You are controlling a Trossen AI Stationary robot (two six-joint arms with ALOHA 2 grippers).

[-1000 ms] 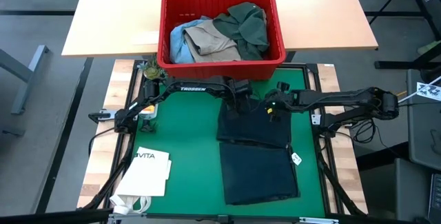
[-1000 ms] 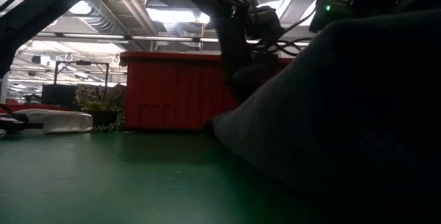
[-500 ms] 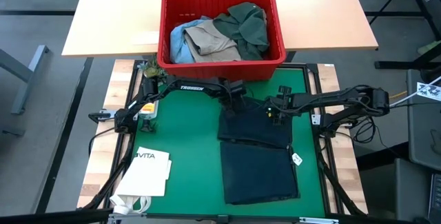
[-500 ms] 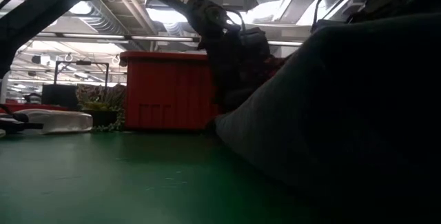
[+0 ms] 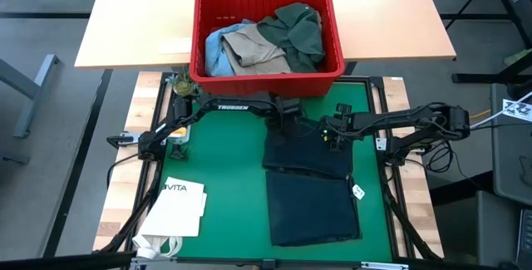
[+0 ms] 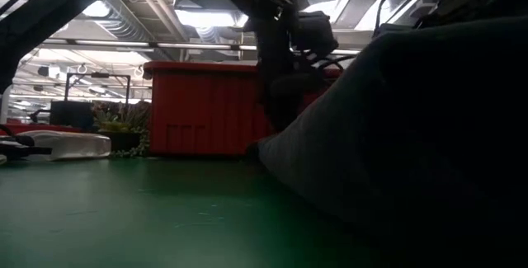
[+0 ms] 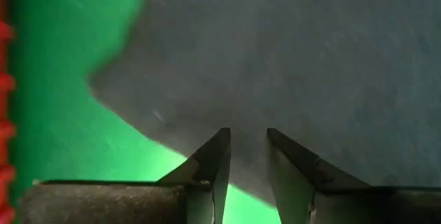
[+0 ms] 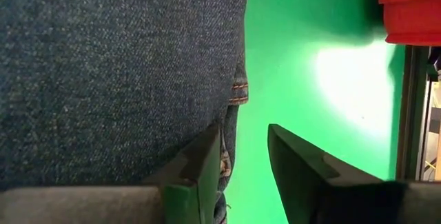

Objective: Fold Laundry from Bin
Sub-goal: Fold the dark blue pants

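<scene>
Both part-open, empty, the left gripper (image 5: pixel 287 124) and right gripper (image 5: pixel 331 135) flank the trousers' (image 5: pixel 309 189) 12 o'clock edge, apparently to pinch and fold it.

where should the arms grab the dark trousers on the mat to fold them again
Probably the far edge of the dark trousers, nearest the red bin, at its two corners. It lies flat, and the left gripper and right gripper are already over those corners, fingers apart.

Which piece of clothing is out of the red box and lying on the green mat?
The dark navy trousers, spread flat on the green mat between both grippers. The green shirt, tan garment and light blue jeans sit bunched in the red bin.
</scene>
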